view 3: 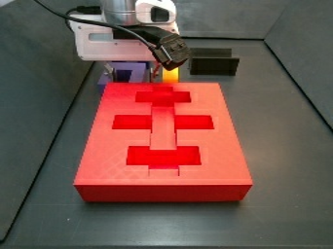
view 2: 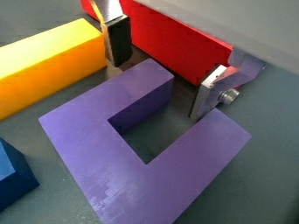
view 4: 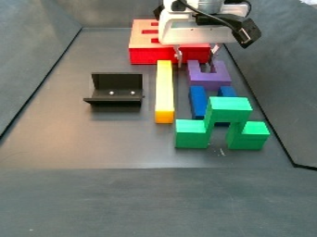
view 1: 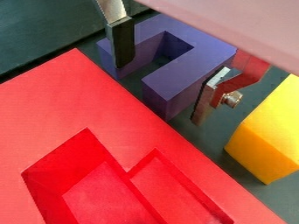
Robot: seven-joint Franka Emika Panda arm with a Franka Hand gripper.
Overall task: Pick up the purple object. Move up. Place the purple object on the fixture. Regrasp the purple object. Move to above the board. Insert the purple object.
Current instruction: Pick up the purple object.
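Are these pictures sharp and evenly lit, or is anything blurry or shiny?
In both wrist views the purple plastic U-shaped block is crisp, with a soft sheen, and the gripper straddling one prong is clear; only the housing at the frame edge is blurred. In both side views light is even, shadows are soft, and the large red slab shows no glare.

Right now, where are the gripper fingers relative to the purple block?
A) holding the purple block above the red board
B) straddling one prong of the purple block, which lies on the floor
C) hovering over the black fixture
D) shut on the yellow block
B: in both wrist views the gripper has one finger on each side of a prong of the purple block, which lies flat on the floor beside the yellow block and the red board.
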